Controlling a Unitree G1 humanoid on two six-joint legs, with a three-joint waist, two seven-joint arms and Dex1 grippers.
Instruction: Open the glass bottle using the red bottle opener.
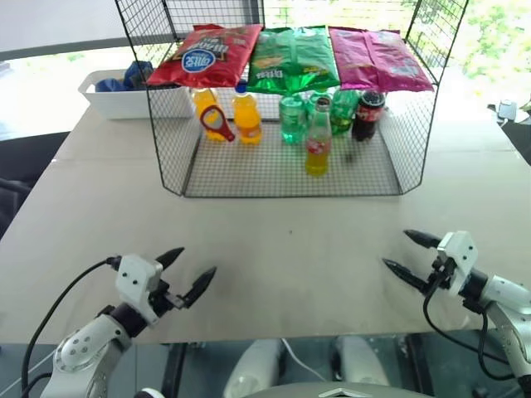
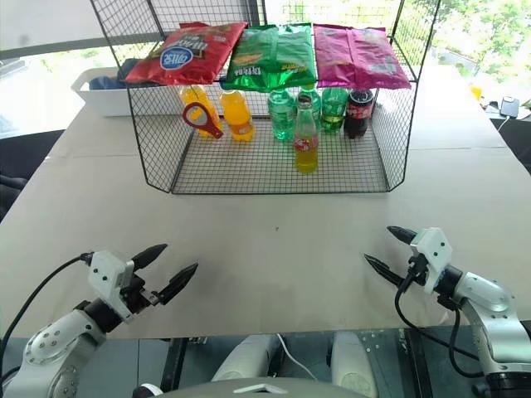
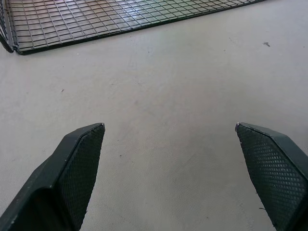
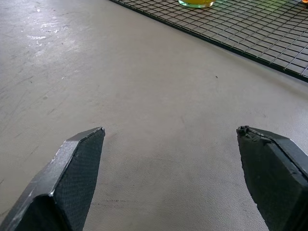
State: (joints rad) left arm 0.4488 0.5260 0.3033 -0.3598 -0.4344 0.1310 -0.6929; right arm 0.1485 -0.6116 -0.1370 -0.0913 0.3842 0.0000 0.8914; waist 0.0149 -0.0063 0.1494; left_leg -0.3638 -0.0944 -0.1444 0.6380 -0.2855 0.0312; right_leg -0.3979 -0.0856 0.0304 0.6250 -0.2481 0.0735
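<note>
The glass bottle [image 1: 318,143] stands upright on the lower shelf of the black wire rack [image 1: 290,178], near its front middle; it is slim, holds yellow drink and has a small red label. Its base [image 4: 196,3] shows in the right wrist view. The red bottle opener [image 1: 217,123] hangs or leans at the rack's left side, in front of the orange bottles. My left gripper [image 1: 188,272] hovers open over the near left of the table. My right gripper [image 1: 406,254] is open at the near right. Both are empty and far from the rack.
Two orange plastic bottles [image 1: 246,116], green bottles [image 1: 292,118] and a dark cola bottle [image 1: 367,114] stand at the back of the rack. Red, green and pink snack bags [image 1: 292,56] lie on its top shelf. A white bin [image 1: 124,99] sits behind at left.
</note>
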